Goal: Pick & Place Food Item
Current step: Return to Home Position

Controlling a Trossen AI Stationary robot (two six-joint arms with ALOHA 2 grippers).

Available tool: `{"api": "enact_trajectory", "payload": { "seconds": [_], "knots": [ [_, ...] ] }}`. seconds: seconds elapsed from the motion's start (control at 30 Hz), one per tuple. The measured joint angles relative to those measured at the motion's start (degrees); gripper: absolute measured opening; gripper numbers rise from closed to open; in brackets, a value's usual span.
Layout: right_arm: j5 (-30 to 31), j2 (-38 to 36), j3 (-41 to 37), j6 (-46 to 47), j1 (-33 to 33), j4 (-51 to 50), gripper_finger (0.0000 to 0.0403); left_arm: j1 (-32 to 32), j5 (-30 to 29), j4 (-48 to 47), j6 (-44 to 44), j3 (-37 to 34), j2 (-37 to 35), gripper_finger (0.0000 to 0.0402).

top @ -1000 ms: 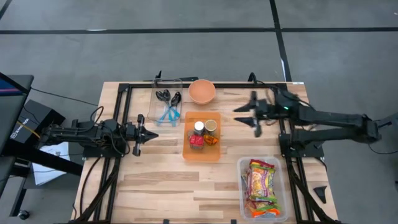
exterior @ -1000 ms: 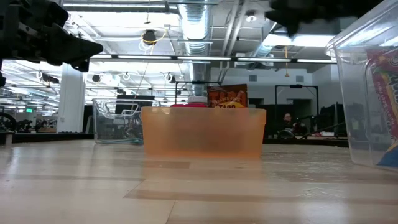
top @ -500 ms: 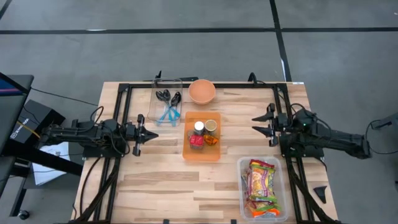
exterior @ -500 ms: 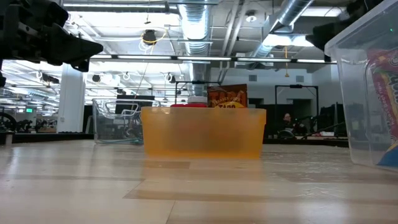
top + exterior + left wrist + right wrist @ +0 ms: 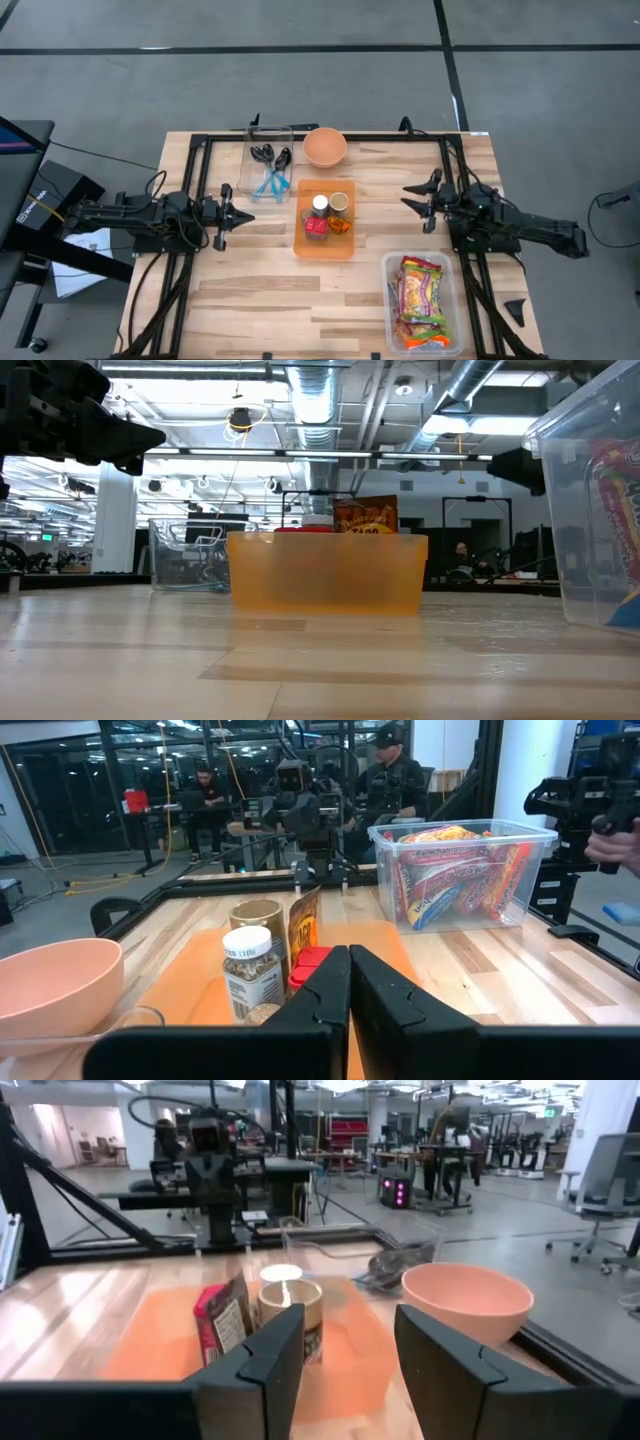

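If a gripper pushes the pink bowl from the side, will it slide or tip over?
The pink bowl looks wide and low, so it would probably slide, not tip. It seems empty, so it is likely light.

Bin: tinted clear orange.
Bowl: coloured pale salmon.
Spoons: black heads, light blue handles.
Packets: printed red, yellow, green, orange.
Table: pale streaked wood, framed in black.

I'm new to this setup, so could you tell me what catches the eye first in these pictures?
The orange bin of jars at the middle of the table stands out first, flanked by the shut left tool and the open right tool. A clear bin packed with bright snack packs sits on the right tool's side.
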Motion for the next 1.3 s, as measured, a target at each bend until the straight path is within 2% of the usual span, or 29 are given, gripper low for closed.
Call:
{"api": "enact_trajectory", "payload": {
  "seconds": [0.2, 0.57, 0.77, 1.07, 1.3],
  "knots": [
    [-0.2, 0.1, 0.0, 0.2, 1.7, -0.5, 0.0154, 0.0, 0.0, 0.0, 0.0, 0.0, 0.0, 0.0003],
    [-0.1, 2.3, -0.1, 0.9, 13.4, -0.5, 0.0154, 0.0, 0.0, 0.0, 0.0, 0.0, 0.0, 0.0003],
    [0.0, 2.4, -0.1, -1.1, 12.8, -0.5, 0.0154, 0.0, 0.0, 0.0, 0.0, 0.0, 0.0, 0.0001],
    [-0.1, 2.4, -0.1, 3.1, 11.9, -0.5, 0.0154, 0.0, 0.0, 0.0, 0.0, 0.0, 0.0, 0.0002],
    [-0.4, 2.4, -0.1, 10.6, 12.0, -0.5, 0.0154, 0.0, 0.0, 0.0, 0.0, 0.0, 0.0, 0.0003]
  ]
}}
